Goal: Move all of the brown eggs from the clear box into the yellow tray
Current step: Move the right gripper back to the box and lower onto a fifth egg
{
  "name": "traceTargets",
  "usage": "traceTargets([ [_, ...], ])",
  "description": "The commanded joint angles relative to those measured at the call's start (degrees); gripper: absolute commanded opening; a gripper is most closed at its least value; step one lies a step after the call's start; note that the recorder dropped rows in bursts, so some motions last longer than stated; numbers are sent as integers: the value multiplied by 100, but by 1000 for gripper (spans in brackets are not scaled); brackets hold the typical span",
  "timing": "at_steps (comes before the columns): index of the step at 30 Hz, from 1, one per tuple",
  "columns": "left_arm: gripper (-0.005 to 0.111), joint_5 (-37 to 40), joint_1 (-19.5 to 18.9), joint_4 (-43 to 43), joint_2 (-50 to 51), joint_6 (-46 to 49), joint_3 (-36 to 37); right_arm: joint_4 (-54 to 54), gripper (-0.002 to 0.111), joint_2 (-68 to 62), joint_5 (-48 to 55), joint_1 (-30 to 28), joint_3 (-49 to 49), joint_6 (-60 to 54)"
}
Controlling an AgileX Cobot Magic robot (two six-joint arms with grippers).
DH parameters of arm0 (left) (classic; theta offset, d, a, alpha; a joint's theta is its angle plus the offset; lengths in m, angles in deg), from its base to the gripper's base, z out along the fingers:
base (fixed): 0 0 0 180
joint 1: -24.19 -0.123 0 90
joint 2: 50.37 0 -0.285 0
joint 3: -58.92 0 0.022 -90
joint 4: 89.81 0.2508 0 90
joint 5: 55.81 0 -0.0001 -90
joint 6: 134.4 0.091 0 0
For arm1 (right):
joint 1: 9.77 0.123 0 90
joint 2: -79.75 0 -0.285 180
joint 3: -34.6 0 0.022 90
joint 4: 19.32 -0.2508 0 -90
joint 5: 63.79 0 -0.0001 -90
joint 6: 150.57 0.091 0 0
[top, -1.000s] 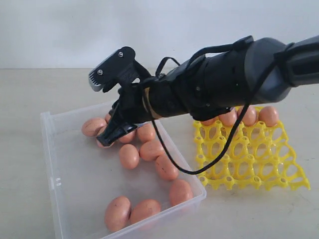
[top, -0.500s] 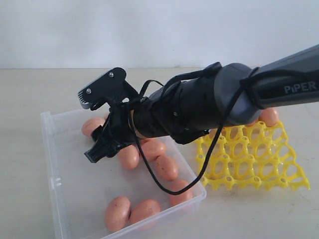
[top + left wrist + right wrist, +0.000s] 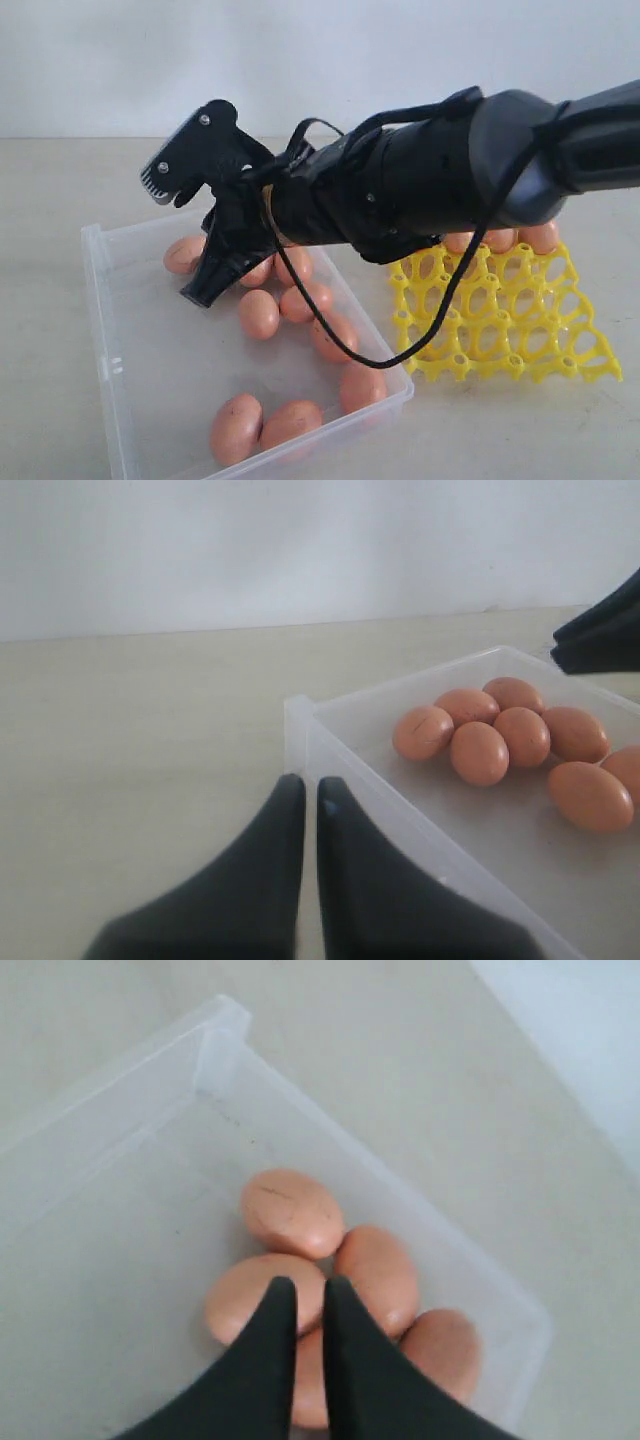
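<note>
Over on the left, the left jaws (image 3: 310, 780) are pressed together with nothing between them. They sit high over the desk (image 3: 130, 710), tips pointing toward a corner of the clear box (image 3: 300, 715). Beyond those tips, inside the box, a cluster of brown eggs (image 3: 478, 752) lies on the box floor.

Moving across, the right arm (image 3: 430, 180) comes in from the right. It stretches long across the middle and slopes down into the box, a black cable (image 3: 330, 340) looping beneath the wrist. The right jaws (image 3: 303, 1282) are drawn together with only a sliver between them, gripping nothing. Their tips lie over a bunch of eggs: one directly under them, one just ahead, two more to one side. Whether the tips touch the shell, I can't tell. More eggs lie back along the arm's side of the box.

Farther right, well away from both jaws, the yellow tray (image 3: 500, 320) stands on the desk beside the box. A few eggs sit in its back row, partly hidden by the arm.
</note>
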Motion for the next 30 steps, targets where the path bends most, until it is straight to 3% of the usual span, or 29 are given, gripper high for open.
traceTargets([
  [1, 4, -38, 32, 10, -12, 3, 23, 64, 0, 334, 1207, -13, -20, -2409],
  [7, 4, -38, 32, 10, -12, 3, 23, -571, 0, 323, 6569, -200, -30, -4157],
  [8, 4, -38, 32, 10, -12, 3, 23, -972, 0, 323, 6783, -353, -30, -4596],
  [10, 4, -38, 32, 10, -12, 3, 23, -2914, 0, 580, 6783, -764, -48, -5852],
  [13, 4, -53, 31, 10, -12, 3, 23, -6059, 0, 961, 6783, -1243, -241, -6656],
  [14, 4, -41, 31, 10, -12, 3, 23, -7580, 0, 1195, 6783, -1364, -312, -7502],
  [16, 4, -41, 31, 10, -12, 3, 23, -9632, 0, 1501, 6778, -1353, -405, -9026],
  [18, 4, -41, 31, 10, -12, 3, 23, -10901, 0, 1532, 5682, -1353, -427, -9362],
  [21, 4, -41, 31, 10, -12, 3, 23, -11206, 4, 1015, 5198, -1353, -612, -9234],
  [25, 4, -41, 31, 10, -12, 3, 23, -11278, 48, -101, 5251, -1114, -1591, -9114],
  [26, 4, -41, 31, 10, -12, 3, 23, -11278, 54, -345, 5337, -999, -1926, -8946],
  [30, 4, -41, 31, 10, -12, 3, 23, -11243, 52, -1091, 5420, -590, -2863, -8509],
])
